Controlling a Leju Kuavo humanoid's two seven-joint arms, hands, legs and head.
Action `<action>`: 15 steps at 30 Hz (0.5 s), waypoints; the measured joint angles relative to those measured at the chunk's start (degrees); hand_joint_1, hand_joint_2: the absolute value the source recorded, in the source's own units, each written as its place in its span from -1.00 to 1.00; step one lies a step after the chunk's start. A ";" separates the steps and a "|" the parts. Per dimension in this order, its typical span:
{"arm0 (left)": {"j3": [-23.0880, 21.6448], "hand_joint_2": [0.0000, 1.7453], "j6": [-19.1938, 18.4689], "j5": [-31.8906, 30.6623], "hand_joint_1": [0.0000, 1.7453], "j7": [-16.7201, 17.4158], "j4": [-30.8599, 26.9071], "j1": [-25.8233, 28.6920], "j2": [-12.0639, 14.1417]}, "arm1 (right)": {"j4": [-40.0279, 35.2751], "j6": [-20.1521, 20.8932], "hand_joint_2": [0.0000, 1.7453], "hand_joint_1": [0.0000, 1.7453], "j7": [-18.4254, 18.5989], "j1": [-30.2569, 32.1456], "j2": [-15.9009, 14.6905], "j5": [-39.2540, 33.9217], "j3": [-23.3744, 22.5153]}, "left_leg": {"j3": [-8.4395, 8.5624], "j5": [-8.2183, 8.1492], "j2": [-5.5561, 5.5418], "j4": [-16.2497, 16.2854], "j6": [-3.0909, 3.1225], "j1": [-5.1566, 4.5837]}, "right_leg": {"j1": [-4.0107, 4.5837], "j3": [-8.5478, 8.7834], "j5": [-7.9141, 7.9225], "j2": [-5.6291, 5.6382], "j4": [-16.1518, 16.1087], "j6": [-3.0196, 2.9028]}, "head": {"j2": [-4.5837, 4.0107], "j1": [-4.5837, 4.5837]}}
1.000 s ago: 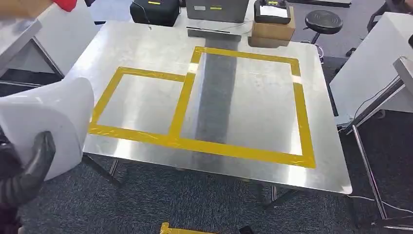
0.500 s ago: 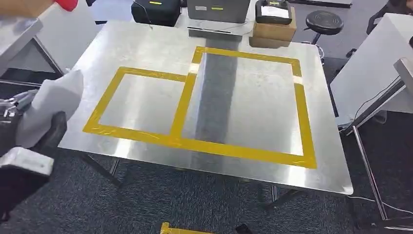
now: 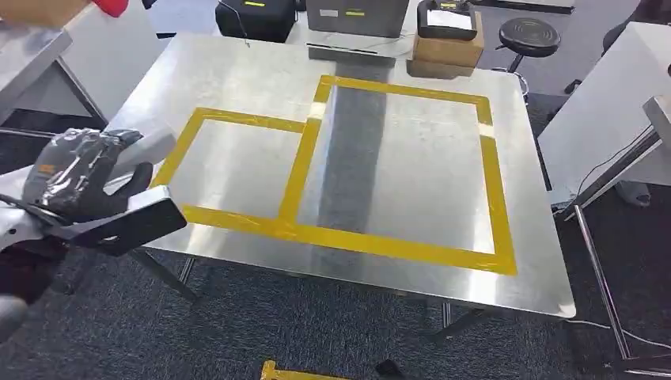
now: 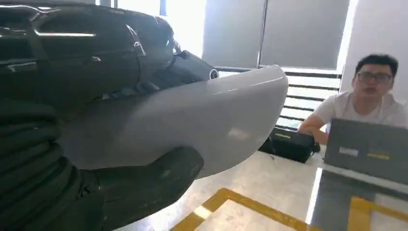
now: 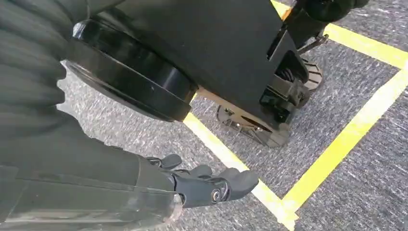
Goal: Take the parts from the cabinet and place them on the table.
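My left hand grips a white curved part at the left edge of the metal table. From the head the part looks edge-on, reaching just over the table's rim near the small yellow tape rectangle. Up close the white curved part lies across my left hand, thumb pressed under it. My right hand hangs low over grey carpet, fingers stretched out and holding nothing.
A larger yellow tape rectangle adjoins the small one. Beyond the table's far edge stand a black case, a laptop, a cardboard box and a stool. A person sits behind the laptop. White tables stand at the right.
My left arm has swung in toward the table's left edge with the white part. The part has turned from broadside to edge-on in the head view.
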 joint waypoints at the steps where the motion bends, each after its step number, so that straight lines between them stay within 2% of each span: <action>1: -1.71 1.00 -0.07 -0.85 1.00 -1.06 2.17 -0.76 -0.85 | 0.00 0.26 1.00 -1.00 0.17 -0.10 0.00 0.13 0.06 | 0.01 0.00 -0.13 0.00 0.00 -0.01 | -0.01 0.03 0.00 -0.06 -0.01 0.00 | 0.00 0.07; 5: -6.70 1.00 0.15 -2.36 1.00 -2.77 9.06 -2.49 -3.86 | 0.00 0.48 1.00 -1.00 0.59 -0.39 0.11 0.22 0.78 | -0.01 0.01 -0.32 0.01 -0.01 -0.01 | -0.01 0.20 0.00 -0.15 -0.02 0.00 | 0.00 0.07; 10: -9.74 1.00 0.44 -2.71 1.00 -3.08 13.57 -3.68 -5.72 | 0.02 0.55 1.00 -1.00 0.65 -0.44 0.11 0.26 1.49 | -0.01 0.01 -0.31 0.02 -0.01 -0.01 | -0.01 0.24 -0.01 -0.24 -0.03 -0.01 | 0.00 0.07; 12: -10.86 1.00 0.35 -2.82 1.00 -4.50 14.86 -4.12 -6.47 | 0.02 0.81 1.00 -1.00 0.65 -0.47 0.11 0.28 1.51 | -0.01 0.00 -0.31 0.02 -0.01 -0.01 | -0.01 0.23 -0.02 -0.28 -0.10 -0.01 | 0.00 -0.02; 15: -13.15 1.00 1.09 -4.17 1.00 -8.01 18.56 -4.87 -9.16 | 0.02 1.24 1.00 -1.00 0.78 -0.95 0.13 0.31 1.92 | -0.01 0.00 -0.33 0.01 -0.01 -0.01 | -0.01 0.20 -0.02 -0.31 -0.17 -0.01 | 0.00 -0.04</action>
